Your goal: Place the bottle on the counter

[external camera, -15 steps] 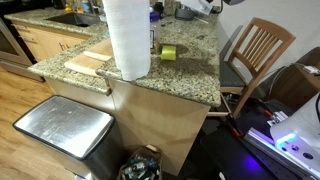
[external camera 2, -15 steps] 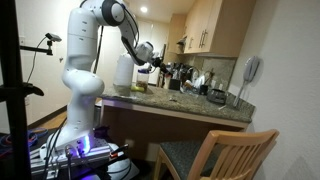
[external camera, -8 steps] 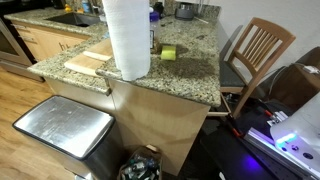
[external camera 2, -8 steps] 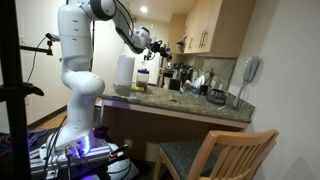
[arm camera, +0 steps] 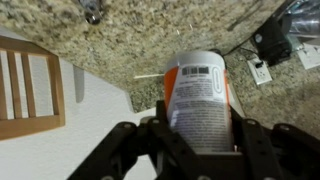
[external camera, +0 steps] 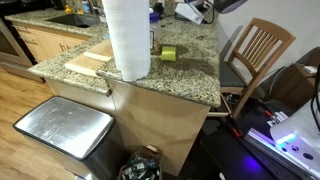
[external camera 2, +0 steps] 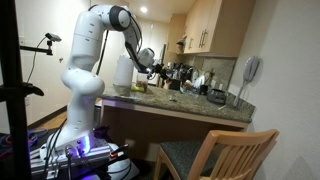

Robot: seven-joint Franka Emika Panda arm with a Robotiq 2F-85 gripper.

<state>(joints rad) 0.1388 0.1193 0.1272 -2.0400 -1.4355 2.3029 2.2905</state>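
My end effector [arm camera: 198, 142] is clamped round the bottle [arm camera: 200, 92], held in the air over the worktop [arm camera: 150, 40] near its edge; I judge I'm mid-carry and must next lower it onto bare granite, then release.

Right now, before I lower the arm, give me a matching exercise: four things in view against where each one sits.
Things:
1. bottle
2. paper towel roll
3. chair
4. metal bin

Places:
A. on the floor against the cabinet panel, lid shut
B. held in the pincer
C. standing upright on the counter
D. past the counter's end, slatted back showing

Pairs: 1-B, 2-C, 3-D, 4-A
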